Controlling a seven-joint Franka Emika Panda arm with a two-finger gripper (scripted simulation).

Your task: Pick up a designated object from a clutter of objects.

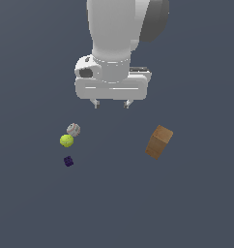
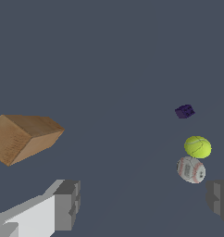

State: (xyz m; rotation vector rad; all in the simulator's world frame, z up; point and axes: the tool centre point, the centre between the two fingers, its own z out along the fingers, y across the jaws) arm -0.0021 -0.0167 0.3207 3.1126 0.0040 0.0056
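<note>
The yellow-green tennis ball (image 1: 66,141) lies on the dark floor at the exterior view's left, touching or nearly touching the grey-white ball (image 1: 73,129) behind it. It also shows in the wrist view (image 2: 197,146), next to the grey-white ball (image 2: 191,169). A tiny dark purple cube (image 1: 68,161) (image 2: 184,111) lies just in front of the balls. The brown box (image 1: 159,141) (image 2: 24,136) stands tilted at the exterior view's right. My gripper (image 1: 111,103) is open and empty, hanging above the floor between the balls and the box, behind both. Its fingertips (image 2: 67,203) frame bare floor.
The dark grey floor (image 1: 117,203) spreads in every direction with no visible edges. The white arm body (image 1: 114,38) fills the upper middle of the exterior view.
</note>
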